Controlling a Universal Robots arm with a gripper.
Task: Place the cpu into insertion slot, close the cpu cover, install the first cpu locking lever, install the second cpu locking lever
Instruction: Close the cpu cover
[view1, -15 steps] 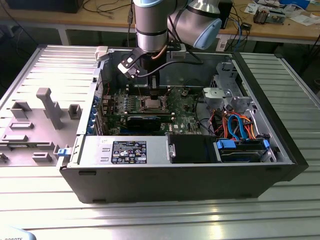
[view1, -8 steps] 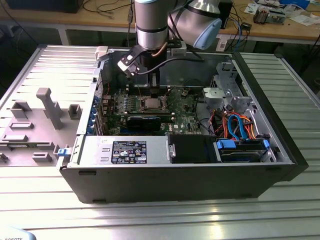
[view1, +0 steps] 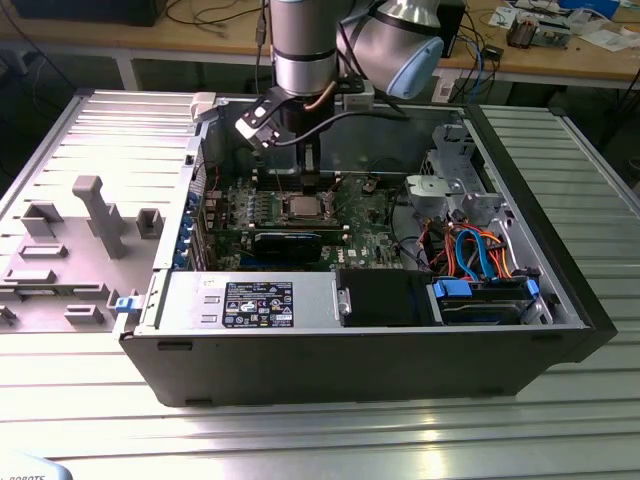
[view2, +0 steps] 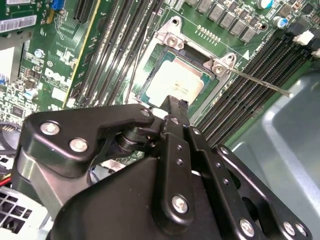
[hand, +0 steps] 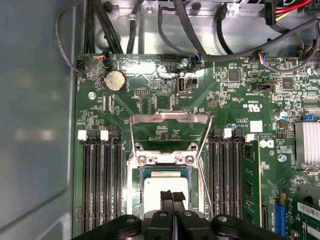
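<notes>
The cpu (hand: 165, 186) lies flat in the insertion slot (hand: 134, 200), silver-grey top up; in the second wrist view the cpu (view2: 175, 84) shows inside the slot's metal rim (view2: 172, 40). The cpu cover (hand: 170, 119) stands swung open beyond the slot, the green board showing through its window. Two thin wire locking levers (hand: 131, 142) (hand: 204, 145) are raised at either side; one lever (view2: 260, 82) sticks out over the memory slots. My gripper (hand: 172, 196) hovers just over the cpu's near edge, fingers shut together with nothing between them. In the exterior view my gripper (view1: 310, 168) hangs above the cpu (view1: 303, 208).
Long black memory slots (hand: 102, 185) (hand: 227, 175) flank the socket. Cable bundles (hand: 190, 30) run along the case's far wall. A black expansion card (view1: 288, 243), a power supply (view1: 245, 302) and drive bays with blue and orange cables (view1: 480, 255) stand inside the open case.
</notes>
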